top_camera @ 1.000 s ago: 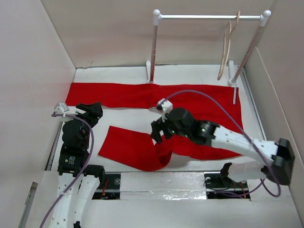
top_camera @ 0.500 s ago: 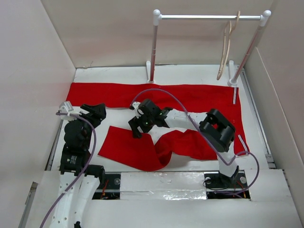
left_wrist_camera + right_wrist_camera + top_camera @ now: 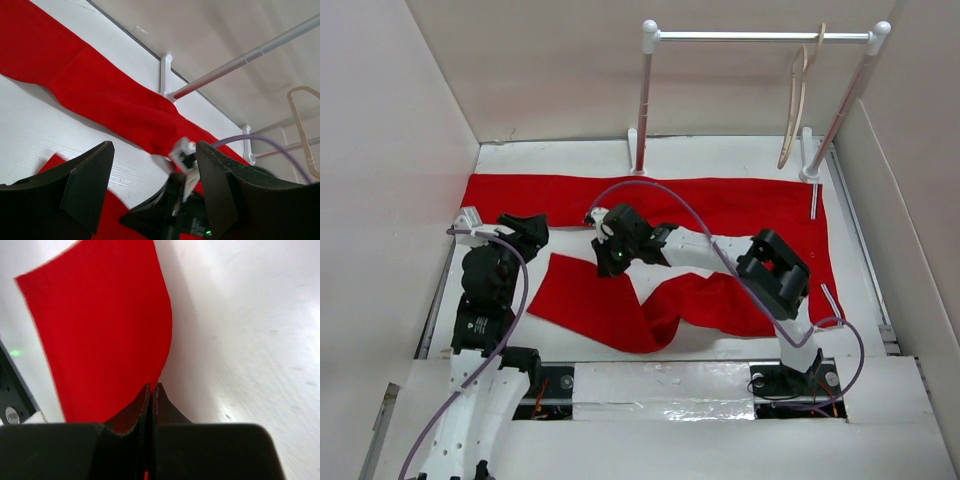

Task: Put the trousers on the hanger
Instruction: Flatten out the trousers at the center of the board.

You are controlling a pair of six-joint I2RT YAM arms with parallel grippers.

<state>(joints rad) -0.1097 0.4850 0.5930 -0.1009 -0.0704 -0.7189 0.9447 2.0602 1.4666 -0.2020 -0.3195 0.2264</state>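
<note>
**A:** Entry: where are the trousers?

**B:** The trousers lie on the table. One leg is stretched along the far side. The other lies nearer the arms, with a fold humped up in it.

**A:** And the hanger?

**B:** The hanger hangs bare at the right end of the rack bar, well apart from both arms.

**A:** Fingers?

**B:** The right gripper is clenched on the near leg's far edge; its wrist view shows red cloth pinched tight. The left gripper is spread wide with nothing in it, near that leg's left end.

**A:** Progress?

**B:** Early, by my judgement. The cloth is only being arranged. Fetching the hanger and draping the trousers over it are both left to do.
</note>
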